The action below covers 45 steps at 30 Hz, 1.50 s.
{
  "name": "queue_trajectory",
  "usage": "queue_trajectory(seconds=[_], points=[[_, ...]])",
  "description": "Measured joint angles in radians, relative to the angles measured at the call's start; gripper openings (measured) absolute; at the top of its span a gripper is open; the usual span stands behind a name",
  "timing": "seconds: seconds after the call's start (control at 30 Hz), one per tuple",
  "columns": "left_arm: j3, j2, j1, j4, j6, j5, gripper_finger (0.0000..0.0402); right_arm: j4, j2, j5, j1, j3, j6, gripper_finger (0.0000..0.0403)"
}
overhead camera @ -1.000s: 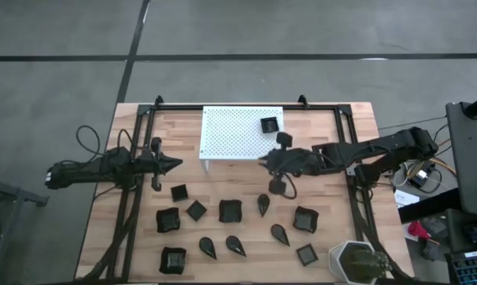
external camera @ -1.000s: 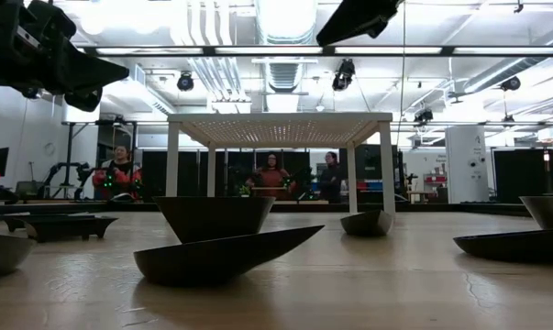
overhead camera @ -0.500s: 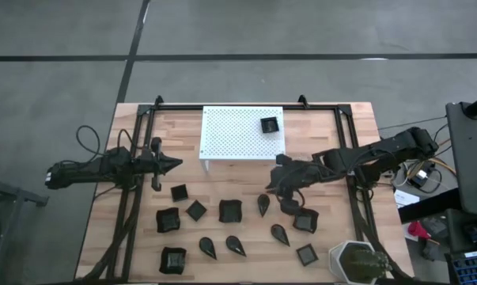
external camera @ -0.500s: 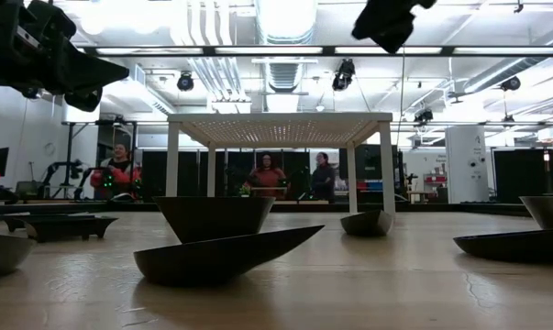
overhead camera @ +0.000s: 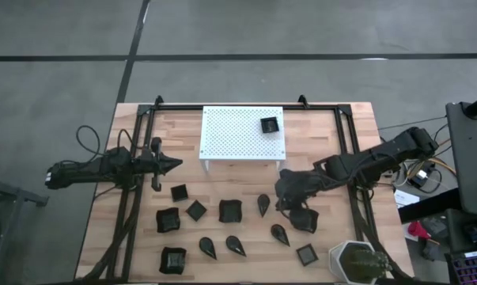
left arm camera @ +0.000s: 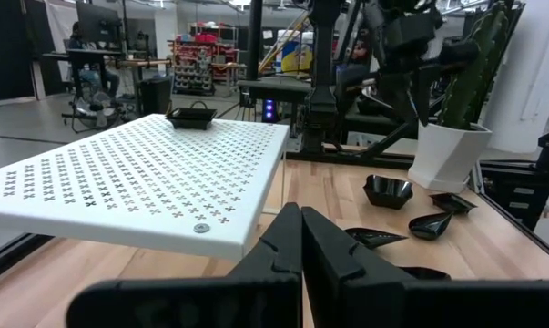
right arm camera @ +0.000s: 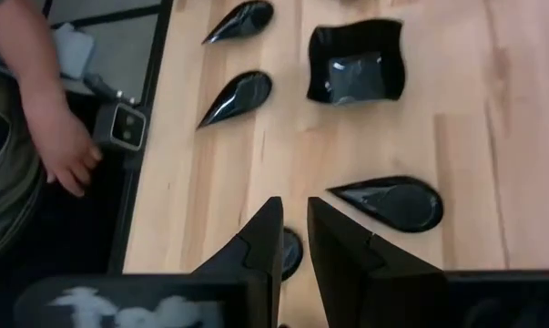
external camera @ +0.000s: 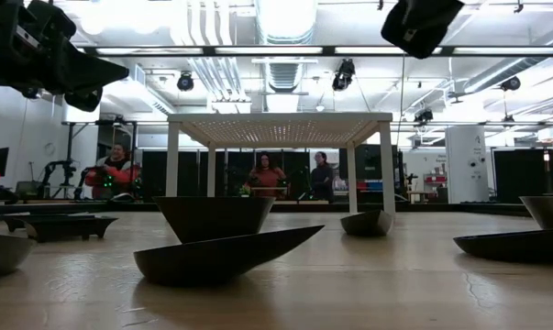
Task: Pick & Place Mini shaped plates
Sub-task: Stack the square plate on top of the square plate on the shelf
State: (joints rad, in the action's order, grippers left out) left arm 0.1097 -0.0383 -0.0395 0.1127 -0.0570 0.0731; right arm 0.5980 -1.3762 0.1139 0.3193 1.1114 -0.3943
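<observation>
Right claw (overhead camera: 286,199) hangs over the middle of the desk (overhead camera: 333,134), above the teardrop plates (overhead camera: 263,204), fingers (right arm camera: 265,239) a narrow slit apart, nothing between them. Left claw (overhead camera: 173,165) waits near the left edge, fingers pressed together. One small square plate (overhead camera: 269,124) sits on the white perforated stand (overhead camera: 230,133) (far right corner). Remaining black plates lie scattered along the desk's near half. A person's hand (right arm camera: 66,155) shows beyond the desk edge.
</observation>
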Motion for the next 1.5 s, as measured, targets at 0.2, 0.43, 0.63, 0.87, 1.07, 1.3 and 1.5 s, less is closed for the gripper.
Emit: queue_trajectory(seconds=[0.2, 0.43, 0.63, 0.87, 1.07, 1.3, 1.5], points=[[0.000, 0.000, 0.000, 0.000, 0.000, 0.001, 0.0000, 0.002, 0.000, 0.000, 0.065, -0.016, -0.013, 0.0052], [0.000, 0.000, 0.000, 0.000, 0.000, 0.005, 0.0000, 0.005, 0.000, 0.000, 0.094, -0.020, -0.044, 0.0052], [0.000, 0.000, 0.000, 0.000, 0.000, 0.004, 0.0000, 0.044, 0.000, 0.000, 0.110, -0.022, -0.116, 0.0052], [0.000, 0.000, 0.000, 0.000, 0.000, 0.004, 0.0000, 0.054, 0.000, 0.000, 0.136, -0.022, -0.180, 0.0052], [0.000, 0.000, 0.000, 0.000, 0.000, 0.004, 0.0000, 0.053, 0.000, 0.000, 0.153, -0.022, -0.183, 0.0052], [0.000, 0.000, 0.000, 0.000, 0.000, 0.003, 0.0000, 0.053, 0.000, 0.019, 0.161, -0.023, -0.245, 0.0052], [0.000, 0.000, 0.000, 0.000, 0.000, 0.003, 0.0000, 0.051, 0.000, 0.026, 0.163, -0.023, -0.250, 0.0052]])
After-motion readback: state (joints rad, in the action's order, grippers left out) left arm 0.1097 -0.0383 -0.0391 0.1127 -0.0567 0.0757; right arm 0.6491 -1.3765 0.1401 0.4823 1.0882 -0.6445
